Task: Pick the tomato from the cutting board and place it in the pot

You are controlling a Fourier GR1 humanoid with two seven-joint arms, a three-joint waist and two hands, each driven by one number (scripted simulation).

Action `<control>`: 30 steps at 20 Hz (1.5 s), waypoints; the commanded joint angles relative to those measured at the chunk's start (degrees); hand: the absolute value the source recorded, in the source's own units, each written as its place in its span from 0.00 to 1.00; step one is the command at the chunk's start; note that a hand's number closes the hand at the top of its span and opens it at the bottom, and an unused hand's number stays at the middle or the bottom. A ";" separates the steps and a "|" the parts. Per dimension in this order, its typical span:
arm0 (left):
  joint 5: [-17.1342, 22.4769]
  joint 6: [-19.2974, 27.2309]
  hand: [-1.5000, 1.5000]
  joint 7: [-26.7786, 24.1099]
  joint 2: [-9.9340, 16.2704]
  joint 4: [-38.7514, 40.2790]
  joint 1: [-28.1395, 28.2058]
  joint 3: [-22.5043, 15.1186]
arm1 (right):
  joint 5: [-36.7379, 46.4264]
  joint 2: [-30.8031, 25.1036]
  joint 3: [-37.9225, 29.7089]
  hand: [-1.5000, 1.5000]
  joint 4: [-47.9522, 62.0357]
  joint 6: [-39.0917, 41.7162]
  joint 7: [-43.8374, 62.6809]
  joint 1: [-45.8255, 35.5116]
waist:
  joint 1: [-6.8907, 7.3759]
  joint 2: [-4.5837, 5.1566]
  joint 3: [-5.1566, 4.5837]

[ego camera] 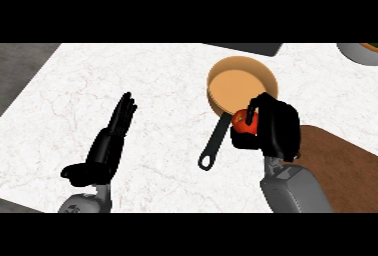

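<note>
Red tomato (243, 123) clasped in curled right robot hand (275, 127) | pot (241, 89) just beyond it | left robot hand (111, 142) straight-fingered, holding nothing, over tabletop (111, 70)

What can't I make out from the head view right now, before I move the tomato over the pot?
- Tomato: partly hidden by the right hand curled round it.
- Cutting board: cut off by the right edge, partly covered by the right forearm.
- Pot: near rim hidden behind the right hand.
- Grey object in the top right corner: cut off, unidentifiable.
- Left hand: open, palm side not visible.
</note>
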 commanded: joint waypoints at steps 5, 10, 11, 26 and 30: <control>0.10 -0.62 0.50 0.70 -0.58 1.08 -1.84 -0.72 | 12.15 1.41 4.25 1.00 9.24 4.83 18.93 -21.50 | 0.50 -0.66 0.22; -0.36 0.37 0.50 1.46 -0.87 1.96 -2.04 -0.35 | 15.58 1.43 5.34 1.00 16.24 9.60 31.35 -33.78 | -0.04 -0.80 0.44; -0.91 1.00 0.50 1.72 -1.81 1.93 -2.82 -1.13 | 15.54 1.43 4.85 1.00 18.31 9.70 32.98 -35.96 | -0.58 -0.57 0.56; -0.43 2.73 0.50 0.77 -1.21 3.65 -1.67 1.76 | 10.50 1.40 0.58 1.00 40.34 9.48 43.73 -56.03 | -5.53 -0.72 0.88; -0.08 2.99 0.50 0.68 -0.87 3.13 -1.88 2.80 | 8.34 1.40 0.63 1.00 45.06 7.11 44.33 -57.22 | -6.90 -0.84 0.93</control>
